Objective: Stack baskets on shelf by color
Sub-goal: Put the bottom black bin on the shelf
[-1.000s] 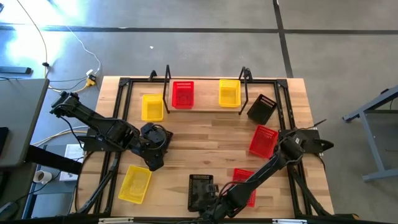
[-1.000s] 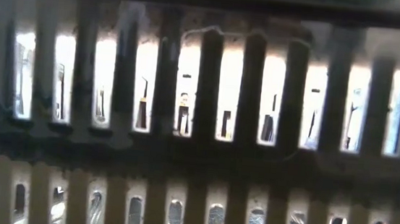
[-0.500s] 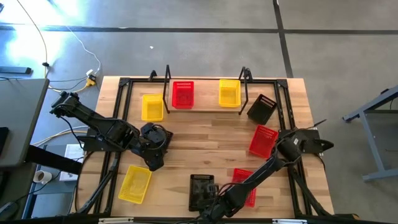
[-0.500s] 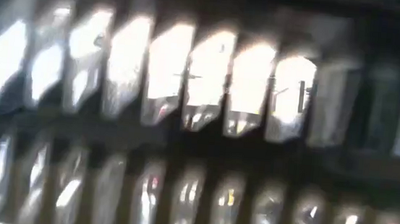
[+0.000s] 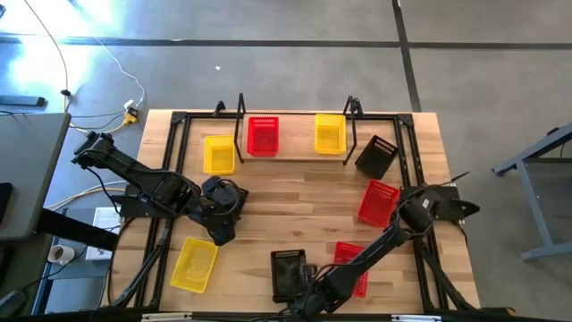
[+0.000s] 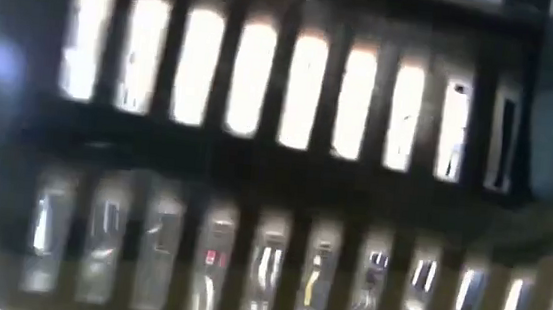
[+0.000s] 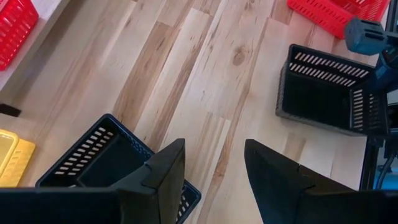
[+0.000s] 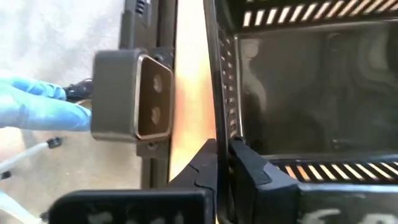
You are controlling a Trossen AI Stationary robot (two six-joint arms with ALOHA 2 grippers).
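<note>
Wooden tabletop (image 5: 295, 201), near front edge: black basket (image 5: 288, 274) pinched at its wall by right gripper (image 8: 222, 163). Left gripper (image 7: 214, 168) spread above another black basket (image 7: 102, 165), mid-left.

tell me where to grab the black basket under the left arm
Take the black basket by its long rim wall, coming straight down: it sits upright with its mouth open, so one finger can go inside and one outside the thin mesh wall. The left pincer hovers open just beside it, over bare tabletop.
</note>
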